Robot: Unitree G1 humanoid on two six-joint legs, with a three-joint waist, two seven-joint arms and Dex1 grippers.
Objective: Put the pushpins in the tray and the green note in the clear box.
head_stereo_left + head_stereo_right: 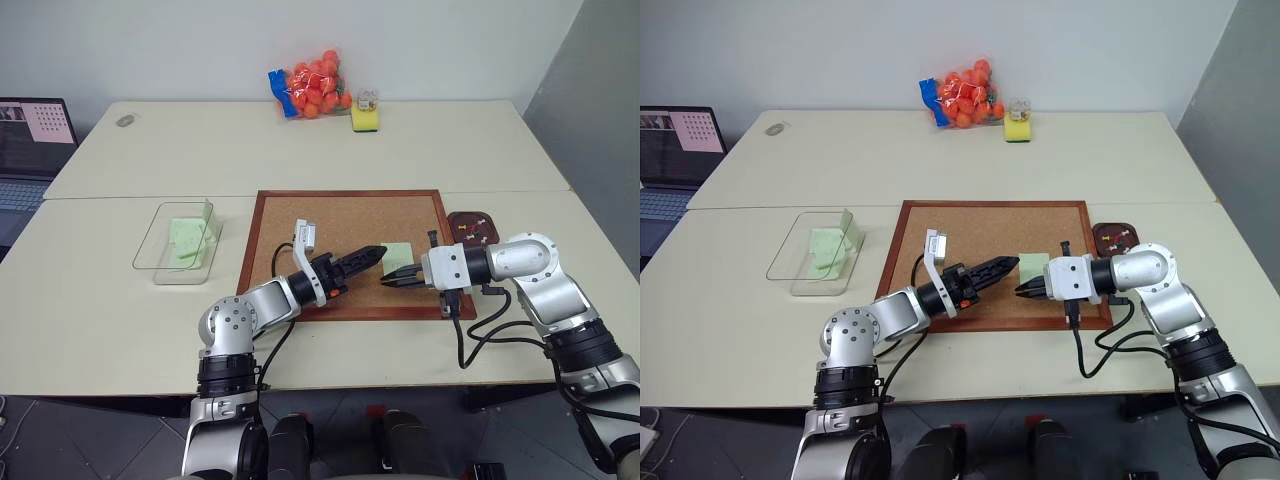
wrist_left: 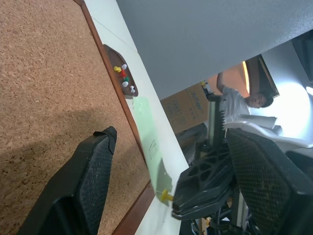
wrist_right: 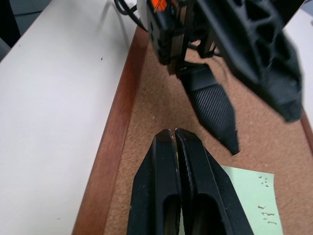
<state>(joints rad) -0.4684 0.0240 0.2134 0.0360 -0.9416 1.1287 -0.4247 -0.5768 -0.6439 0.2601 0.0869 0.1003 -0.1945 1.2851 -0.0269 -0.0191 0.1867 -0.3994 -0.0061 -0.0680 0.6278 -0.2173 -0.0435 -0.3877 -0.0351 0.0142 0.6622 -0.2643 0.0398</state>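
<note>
Head stereo pair overlooking corkboard (image 1: 345,225), wrist cameras close above it

We're in what looks like a lab or office workroom: plain cream tables (image 1: 300,150) pushed together against a bare white wall (image 1: 200,40), and a laptop (image 1: 30,150) open at the far left edge. Through the left wrist view, a person (image 2: 244,100) sits beyond, beside a cardboard box (image 2: 188,110).

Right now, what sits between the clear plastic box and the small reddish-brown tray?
The wood-framed corkboard, with a pale green paper note over it; both eye views show it.
</note>
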